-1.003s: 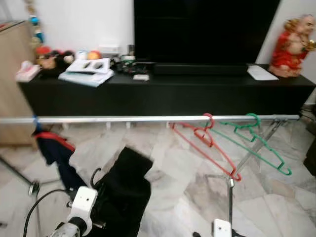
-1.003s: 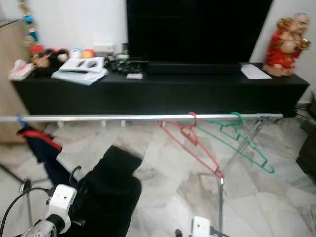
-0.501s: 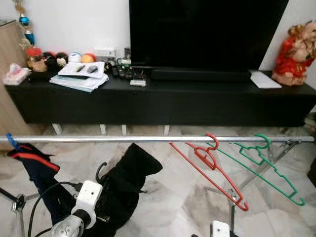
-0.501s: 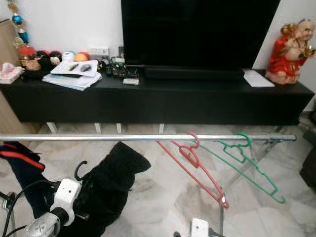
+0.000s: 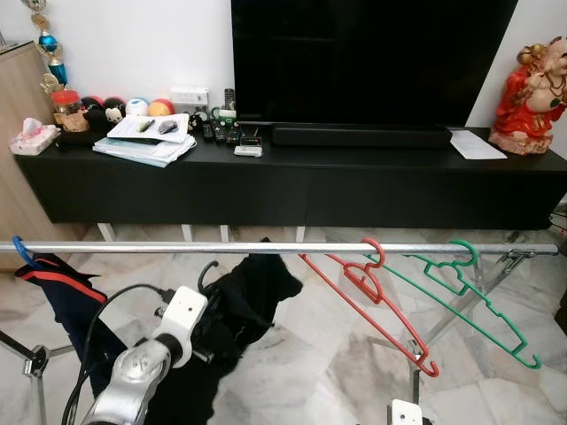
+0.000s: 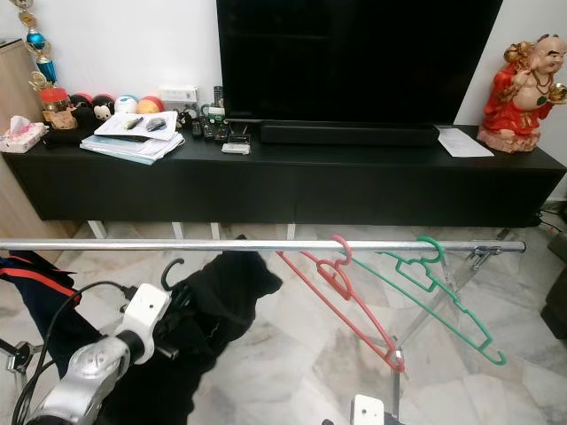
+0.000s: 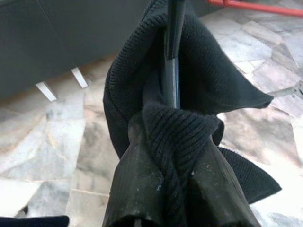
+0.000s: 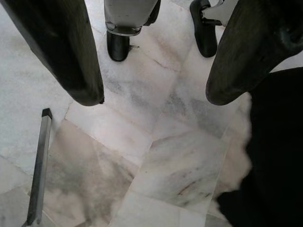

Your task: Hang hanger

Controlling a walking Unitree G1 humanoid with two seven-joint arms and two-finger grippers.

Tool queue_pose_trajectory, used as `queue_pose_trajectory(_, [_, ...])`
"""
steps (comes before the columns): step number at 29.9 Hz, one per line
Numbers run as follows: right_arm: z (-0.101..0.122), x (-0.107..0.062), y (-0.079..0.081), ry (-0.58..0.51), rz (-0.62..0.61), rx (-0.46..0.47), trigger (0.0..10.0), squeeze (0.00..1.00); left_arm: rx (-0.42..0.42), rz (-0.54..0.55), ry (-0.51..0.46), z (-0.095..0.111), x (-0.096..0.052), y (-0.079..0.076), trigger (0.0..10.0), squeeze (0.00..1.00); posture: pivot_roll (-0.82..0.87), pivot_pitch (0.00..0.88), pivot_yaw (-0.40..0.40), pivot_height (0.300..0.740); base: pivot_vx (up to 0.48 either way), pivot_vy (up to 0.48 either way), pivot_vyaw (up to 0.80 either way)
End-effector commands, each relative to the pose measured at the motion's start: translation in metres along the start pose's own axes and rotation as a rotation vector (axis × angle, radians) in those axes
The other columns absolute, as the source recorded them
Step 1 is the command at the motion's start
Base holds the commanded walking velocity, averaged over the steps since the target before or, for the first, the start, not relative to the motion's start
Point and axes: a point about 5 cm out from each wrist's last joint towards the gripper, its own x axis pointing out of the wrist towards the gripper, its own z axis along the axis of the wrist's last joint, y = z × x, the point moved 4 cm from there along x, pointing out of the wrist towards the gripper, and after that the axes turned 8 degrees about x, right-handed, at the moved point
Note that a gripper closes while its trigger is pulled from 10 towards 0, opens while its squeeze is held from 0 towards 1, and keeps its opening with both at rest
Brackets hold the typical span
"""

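A black hanger carries a black knit garment [image 5: 252, 297], and its hook [image 5: 205, 271] rises just below the silver rail [image 5: 177, 249]. My left gripper [image 7: 176, 156] is shut on the garment and the hanger's neck [image 7: 173, 42], with the cloth bunched between its fingers [image 7: 137, 189]. The garment's top reaches the rail's height, left of the red hanger [image 5: 372, 297]. My right gripper [image 8: 154, 99] hangs open over the marble floor, nothing between its fingers [image 8: 61, 52].
On the rail hang the red hanger, a green hanger [image 5: 474, 297] and, far left, a dark blue garment [image 5: 58, 288] on a blue hook. Behind stands a black TV console [image 5: 292, 177] with a TV, papers and a red figurine [image 5: 530, 88].
My left arm has lifted the black garment and hanger up and to the right, so the hook now sits close under the rail. The camera also tilted between the earliest frame and now.
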Motion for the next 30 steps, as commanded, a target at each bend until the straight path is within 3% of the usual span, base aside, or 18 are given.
queue_pose_trajectory(1, [0.001,0.0,-0.001,0.005,-0.002,-0.006,10.0,0.0,0.034,0.01,-0.012,0.013,0.011,0.004,10.0,0.0,0.04,0.013,-0.031,0.74,0.0,0.0,0.0])
queue_pose_trajectory(11, [0.003,0.0,-0.003,-0.001,-0.007,-0.006,10.0,0.0,0.039,0.073,0.022,0.035,0.034,0.013,10.0,0.0,0.02,0.019,-0.035,0.74,0.0,0.0,0.0])
queue_pose_trajectory(14, [0.002,0.0,-0.005,0.002,-0.011,-0.006,10.0,0.0,0.002,0.152,0.072,0.039,0.04,0.026,10.0,0.0,0.02,0.017,-0.038,0.74,0.0,0.0,0.0])
queue_pose_trajectory(19, [0.001,0.0,-0.006,0.005,-0.013,-0.008,10.0,0.0,-0.035,0.197,0.098,0.039,0.041,0.033,10.0,0.0,0.02,0.017,-0.042,0.74,0.0,0.0,0.0])
queue_pose_trajectory(23, [0.002,0.0,-0.006,0.007,-0.012,-0.01,10.0,0.0,-0.08,0.273,0.195,0.024,0.037,0.043,10.0,0.0,0.02,0.008,-0.047,0.74,0.0,0.0,0.0])
queue_pose_trajectory(30, [0.003,0.0,-0.005,0.007,-0.009,-0.013,10.0,0.0,-0.121,0.305,0.227,0.015,0.035,0.042,10.0,0.0,0.03,0.001,-0.053,0.74,0.0,0.0,0.0])
